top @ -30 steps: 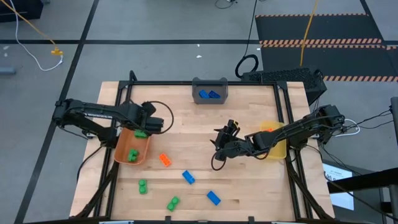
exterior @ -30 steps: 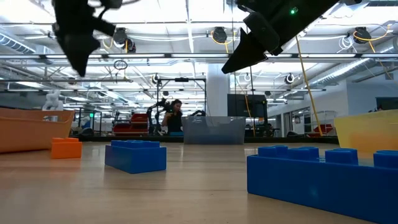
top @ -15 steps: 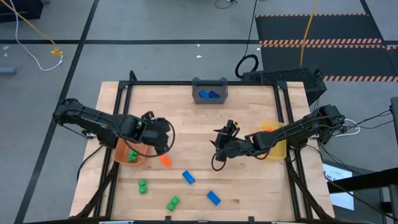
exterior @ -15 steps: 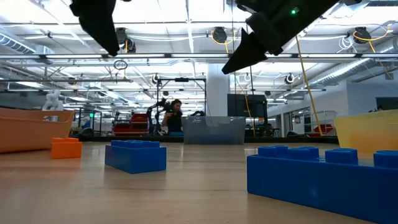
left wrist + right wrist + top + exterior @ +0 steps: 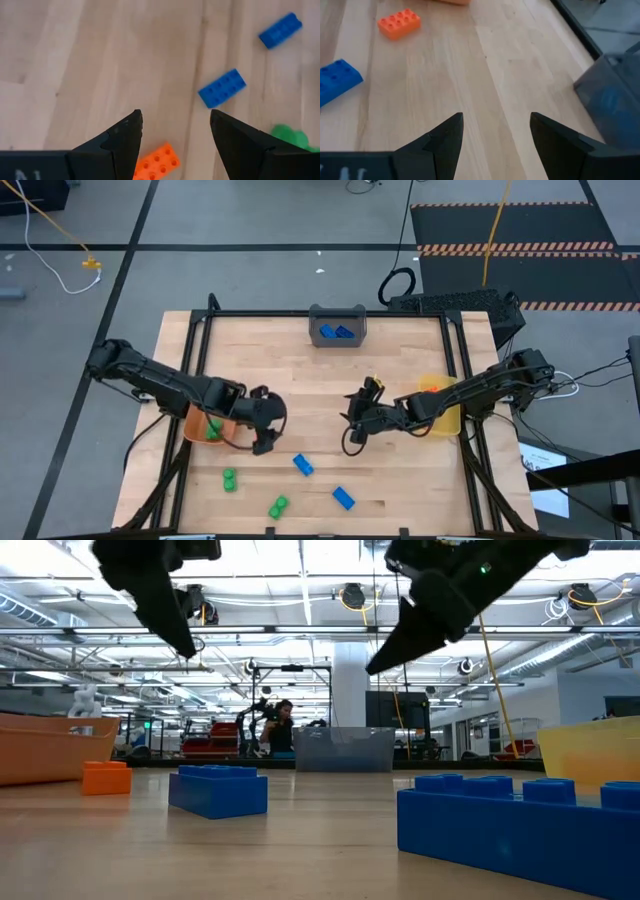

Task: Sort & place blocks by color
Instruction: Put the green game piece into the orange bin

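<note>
- The wooden counter (image 5: 300, 370) carries three bins: a grey bin (image 5: 337, 326) at the far edge with blue blocks inside, an orange bin (image 5: 205, 425) on the left with green blocks inside, and a yellow bin (image 5: 443, 412) on the right.
- The left gripper (image 5: 266, 428) hangs above the counter just right of the orange bin, its fingers (image 5: 122, 137) spread apart and holding nothing.
- The right gripper (image 5: 356, 420) waits above the middle of the counter, left of the yellow bin, fingers (image 5: 445, 137) likewise apart and empty.
- The orange block (image 5: 155, 162) lies on the counter almost directly under the left gripper, between and just short of its fingertips; its long axis runs slantwise to the gap, so the wrist likely needs a turn before closing. The left arm is clearly the nearer one.
- Two blue blocks (image 5: 222, 88) (image 5: 343, 498) lie farther toward the near right.
- Two green blocks (image 5: 229, 478) (image 5: 278, 505) sit by the near edge.
</note>
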{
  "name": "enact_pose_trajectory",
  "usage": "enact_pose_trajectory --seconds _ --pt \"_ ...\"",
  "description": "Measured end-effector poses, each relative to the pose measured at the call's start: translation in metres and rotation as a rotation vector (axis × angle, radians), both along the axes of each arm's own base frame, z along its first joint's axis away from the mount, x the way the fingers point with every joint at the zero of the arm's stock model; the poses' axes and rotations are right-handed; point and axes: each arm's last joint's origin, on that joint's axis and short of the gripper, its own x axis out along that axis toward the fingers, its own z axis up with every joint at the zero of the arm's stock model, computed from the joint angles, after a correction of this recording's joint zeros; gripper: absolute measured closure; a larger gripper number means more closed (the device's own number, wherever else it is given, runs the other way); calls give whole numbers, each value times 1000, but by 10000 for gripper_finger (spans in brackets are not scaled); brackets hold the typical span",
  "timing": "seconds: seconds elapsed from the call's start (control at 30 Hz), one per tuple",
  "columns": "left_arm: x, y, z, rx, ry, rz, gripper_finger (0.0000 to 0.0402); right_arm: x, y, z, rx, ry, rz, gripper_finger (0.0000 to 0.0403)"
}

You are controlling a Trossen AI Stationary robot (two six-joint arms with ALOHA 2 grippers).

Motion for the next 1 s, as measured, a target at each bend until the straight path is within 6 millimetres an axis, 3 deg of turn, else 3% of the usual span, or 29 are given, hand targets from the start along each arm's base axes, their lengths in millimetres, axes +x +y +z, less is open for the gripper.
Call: enact_pose_trajectory --seconds 0.2,0.47,0.87,1.0 --pt "-4 -17 -9 71 60 -126 167 -6 -2 -13 35 3 -36 181" --pt "-6 -28 -39 190 247 -196 167 6 2 3 58 -183 49 181" --pt "-6 -22 -46 200 318 -160 167 6 7 5 64 -198 74 181" --pt "-9 -13 -52 235 420 -124 167 6 9 5 57 -195 84 181"
